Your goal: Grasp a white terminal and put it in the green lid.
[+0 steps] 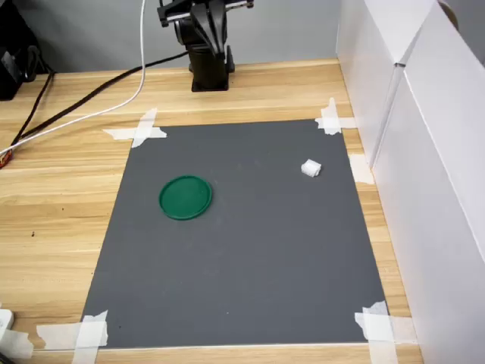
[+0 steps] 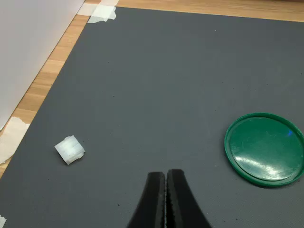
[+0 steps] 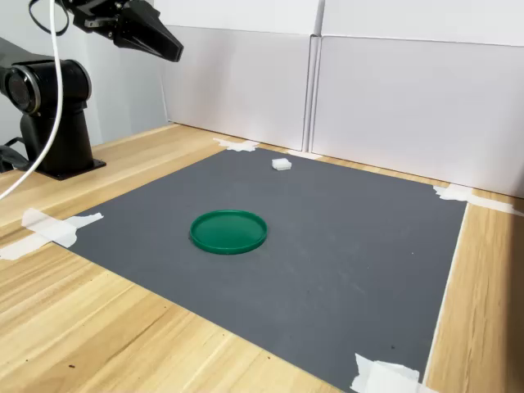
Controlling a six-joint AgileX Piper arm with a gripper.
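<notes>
A small white terminal (image 1: pixel 311 168) (image 2: pixel 70 149) (image 3: pixel 282 164) lies on the dark grey mat, close to the white wall panels. The green lid (image 1: pixel 185 197) (image 2: pixel 265 148) (image 3: pixel 229 231) lies flat on the mat with nothing in it, well apart from the terminal. My gripper (image 2: pixel 166 176) (image 3: pixel 173 52) is shut with nothing between its black fingers. It hangs high above the mat near the arm's base, far from both things. In the first exterior view the gripper itself is out of frame.
The grey mat (image 1: pixel 242 250) is taped at its corners to a wooden table (image 1: pixel 53 205). White wall panels (image 1: pixel 424 152) (image 3: pixel 393 98) stand along one side. The arm's black base (image 1: pixel 208 53) (image 3: pixel 49 115) stands at the table's far end, with black and white cables (image 1: pixel 91 106) beside it.
</notes>
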